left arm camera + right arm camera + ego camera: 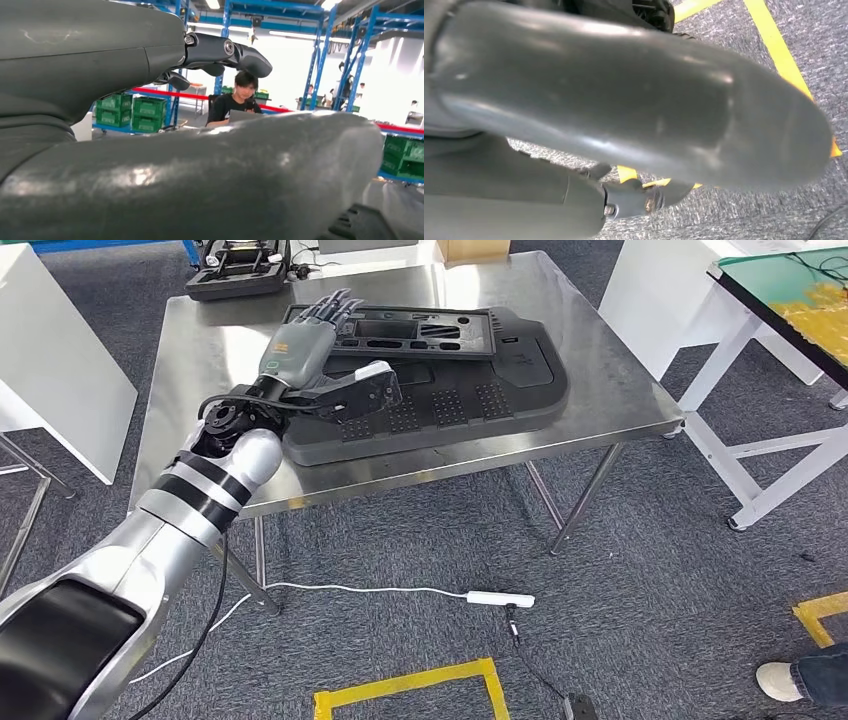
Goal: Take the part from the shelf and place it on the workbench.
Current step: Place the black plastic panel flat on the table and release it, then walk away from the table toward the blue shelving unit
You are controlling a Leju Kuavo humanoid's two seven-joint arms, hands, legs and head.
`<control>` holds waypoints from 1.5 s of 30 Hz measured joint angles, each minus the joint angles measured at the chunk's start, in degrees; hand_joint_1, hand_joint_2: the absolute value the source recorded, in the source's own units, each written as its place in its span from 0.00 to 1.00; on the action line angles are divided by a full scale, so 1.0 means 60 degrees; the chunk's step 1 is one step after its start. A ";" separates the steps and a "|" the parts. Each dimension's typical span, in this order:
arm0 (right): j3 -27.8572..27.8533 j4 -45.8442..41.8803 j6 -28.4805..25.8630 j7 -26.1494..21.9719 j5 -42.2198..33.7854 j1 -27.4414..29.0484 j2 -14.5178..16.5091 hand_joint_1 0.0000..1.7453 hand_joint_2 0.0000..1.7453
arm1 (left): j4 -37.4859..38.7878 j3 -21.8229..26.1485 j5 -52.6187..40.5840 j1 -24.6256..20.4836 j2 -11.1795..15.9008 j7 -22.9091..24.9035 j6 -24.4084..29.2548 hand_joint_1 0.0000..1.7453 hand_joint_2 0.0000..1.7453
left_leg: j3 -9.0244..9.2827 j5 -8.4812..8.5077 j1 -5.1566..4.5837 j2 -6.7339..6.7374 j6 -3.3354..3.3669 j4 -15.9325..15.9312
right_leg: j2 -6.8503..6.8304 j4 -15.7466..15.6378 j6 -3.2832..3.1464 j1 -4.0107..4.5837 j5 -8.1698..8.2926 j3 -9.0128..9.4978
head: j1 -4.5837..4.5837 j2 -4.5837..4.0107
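Left hand (305, 345) over the workbench (600, 370), fingers (335, 308) stretched out and spread above the rear edge of the part (470, 390), grasping nothing; contact with it not clear. Part, a wide dark plastic panel, flat on the steel workbench, reaching close to the front edge. Right hand (624, 115) low over grey carpet (814, 45) with yellow tape lines (774, 45), thumb large in the wrist view, finger state impossible to tell.
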 joint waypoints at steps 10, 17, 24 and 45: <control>0.0000 -0.0014 0.0028 -0.0001 0.0081 -0.0020 0.0013 0.00 0.00 | -0.0065 -0.0005 0.0000 0.0028 -0.0001 0.0004 0.0001 0.00 0.00 | -0.0388 0.0561 0.0492 -0.0470 -0.0623 -0.0233 | 0.0297 0.0438 0.0703 -0.0555 -0.0451 0.0057 | 0.0094 0.0001; -0.0019 -0.0050 0.0056 -0.0005 0.0083 -0.0039 0.0056 0.00 0.00 | -0.0089 0.0003 -0.0004 0.0034 0.0079 0.0000 0.0002 0.00 0.00 | -0.0924 0.0177 0.0485 -0.0322 -0.0854 0.0642 | 0.0196 0.0504 -0.0024 -0.0453 -0.0340 0.0005 | -0.0134 0.0000; -0.0029 -0.0055 0.0056 -0.0005 0.0083 0.0002 0.0049 0.00 0.00 | -0.0096 -0.0002 -0.0004 0.0062 0.0089 0.0002 0.0003 0.00 0.00 | -0.0971 -0.0659 0.0020 0.0156 -0.0192 0.1982 | -0.0417 0.0504 -0.0240 0.0001 -0.0258 -0.0114 | -0.0203 0.0000; -0.0548 -0.0072 0.0201 0.0285 0.0117 -0.0043 0.0018 0.00 1.00 | 0.0123 0.0830 0.2189 0.0192 -0.0093 0.0095 -0.0627 0.00 1.00 | -0.0176 -0.0155 -0.0334 0.0272 -0.0135 0.0329 | -0.0887 0.0110 -0.0305 0.0110 -0.0016 -0.0050 | -0.0169 0.0000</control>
